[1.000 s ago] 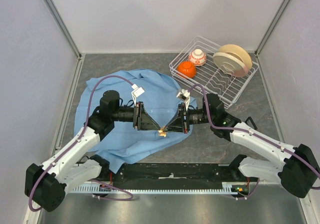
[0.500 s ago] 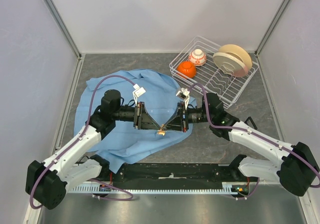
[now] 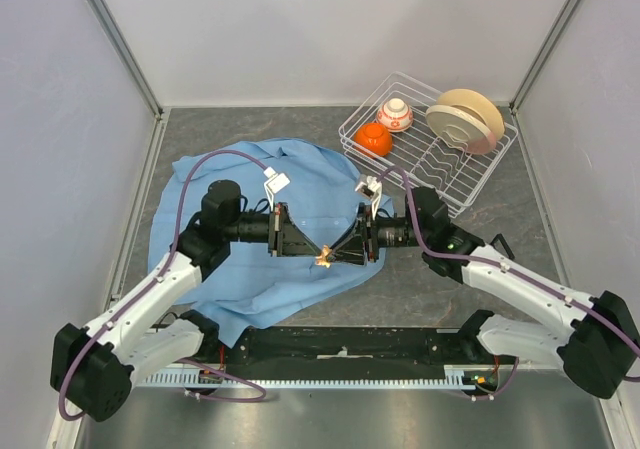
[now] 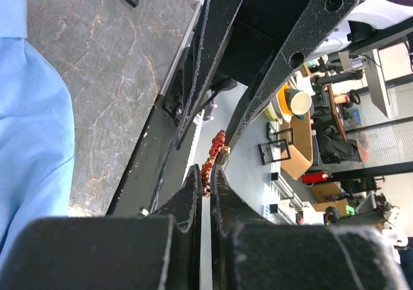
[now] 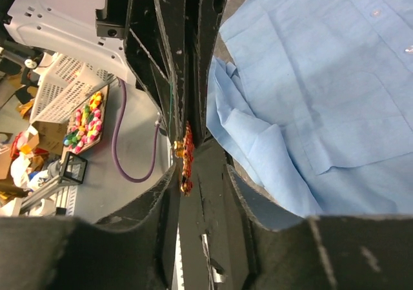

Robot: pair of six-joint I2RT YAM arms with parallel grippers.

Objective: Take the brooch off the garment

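Over the near right part of the garment (image 3: 245, 284), your left gripper (image 3: 316, 253) and right gripper (image 3: 334, 255) meet tip to tip, the left pinching the brooch (image 3: 324, 259) and the right opening to let it go. From above you get only an orange speck between black fingers. Both wrist views show it edge-on, a thin red strip clear of the blue cloth, its pin hidden. Far right, the dish rack (image 3: 483, 169) stands well apart.
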